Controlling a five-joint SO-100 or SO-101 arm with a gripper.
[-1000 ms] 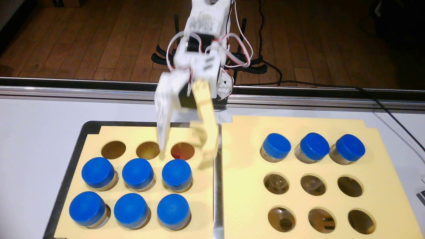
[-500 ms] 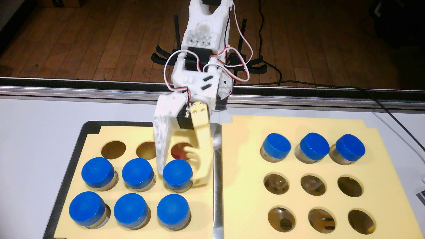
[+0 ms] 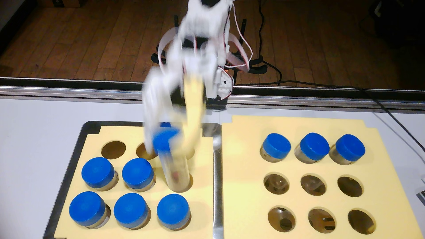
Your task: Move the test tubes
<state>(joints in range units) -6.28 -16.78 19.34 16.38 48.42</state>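
In the fixed view my gripper (image 3: 169,146), smeared by motion, is shut on the blue cap of one test tube (image 3: 176,171). This tube is a long clear cylinder, pulled up and tilted, with its bottom end still at the mouth of the middle-row right hole of the left foam rack (image 3: 202,206). Five more blue-capped test tubes sit in that rack, two in the middle row (image 3: 97,172) (image 3: 137,172) and three in the front row (image 3: 130,210). Three capped tubes fill the back row of the right foam rack (image 3: 248,160), one of them at the left end (image 3: 277,146).
The left rack lies in a dark-rimmed metal tray (image 3: 76,147); its back-row holes (image 3: 113,149) hold nothing. The right rack has several vacant holes (image 3: 312,185) in its middle and front rows. A metal rail (image 3: 69,92) and black cables (image 3: 391,117) run behind the racks.
The open gripper came down around the middle-row right tube, shut on its cap, and has now lifted it up and back, drawing the long clear body out of the hole.
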